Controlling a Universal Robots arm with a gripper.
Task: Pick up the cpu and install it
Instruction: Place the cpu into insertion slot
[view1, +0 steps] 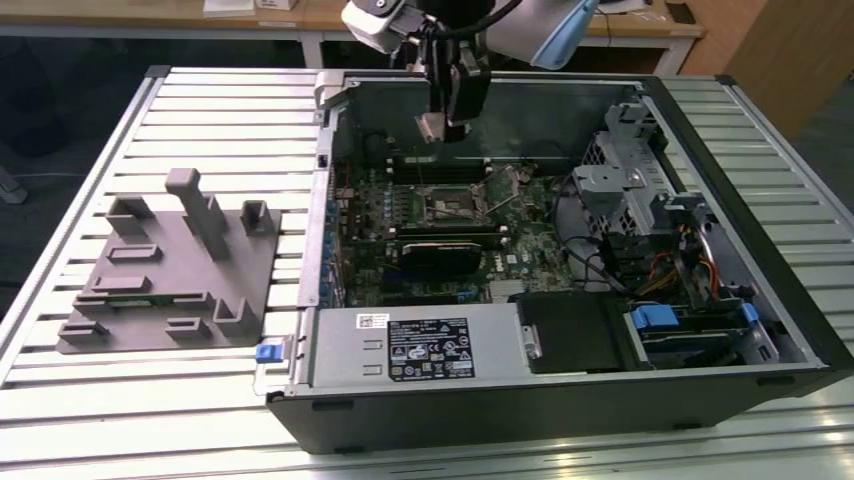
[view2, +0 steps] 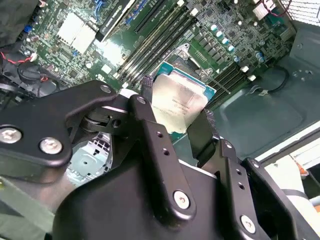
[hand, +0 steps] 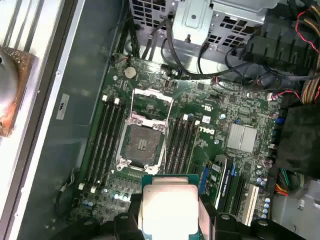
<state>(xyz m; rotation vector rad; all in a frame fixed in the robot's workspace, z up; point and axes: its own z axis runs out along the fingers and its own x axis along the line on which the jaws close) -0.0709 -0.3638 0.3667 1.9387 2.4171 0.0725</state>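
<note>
Pick-up is judged to be done: the cpu is pinched by two opposite edges between the black fingers of the pincer, and its pale metal lid is seen in both wrist views. Installation is judged to be left. The chip is held in the air over the open computer case, above the motherboard and apart from the socket. No contact with the board is visible.

The socket is seen empty. Its dark contact field is bare, and its metal retaining frame appears to be swung open, so it is judged ready to receive the chip. Whether the chip's corners are lined up with the socket cannot be told.

The case is laid on its side on the slatted worktop with its side panel off. Inside it the motherboard is carried flat. Rows of memory slots are set on both sides of the socket, and a drive cage with loose cables is mounted at the exterior view's right. A labelled metal box is fitted along the near wall.

A grey moulded tray is placed well apart from the chip, at the exterior view's left. Upright posts and shallow recesses are formed in it, and a narrow green strip is seen in one recess. What the strip is cannot be made out.
</note>
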